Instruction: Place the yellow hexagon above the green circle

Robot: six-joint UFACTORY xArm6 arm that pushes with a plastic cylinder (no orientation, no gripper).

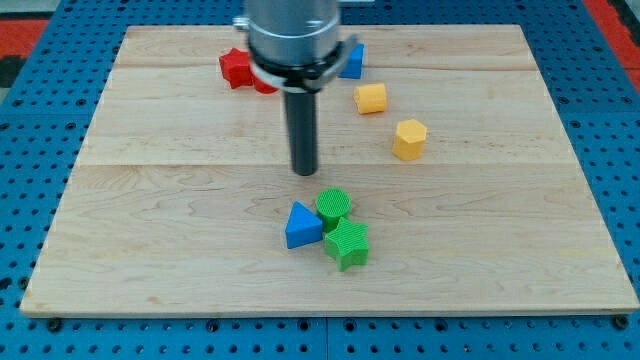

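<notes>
While rod hangs upright from the view's top, my tip (304,171) on worktop (150,220) just above green circle (334,205), no pincer fitted, yellow hexagon (409,139) well to upper right.

Bright, even light falls from overhead across the pale wooden bench (500,250), with no harsh glare on its grain. Shadows are short and soft, pooled close under the yellow hexagon block (409,139) and the green circle block (334,205). The grey metal cylinder (294,35) above the dark rod shows a mild sheen. Focus is fairly sharp overall, slightly soft from low resolution.
</notes>
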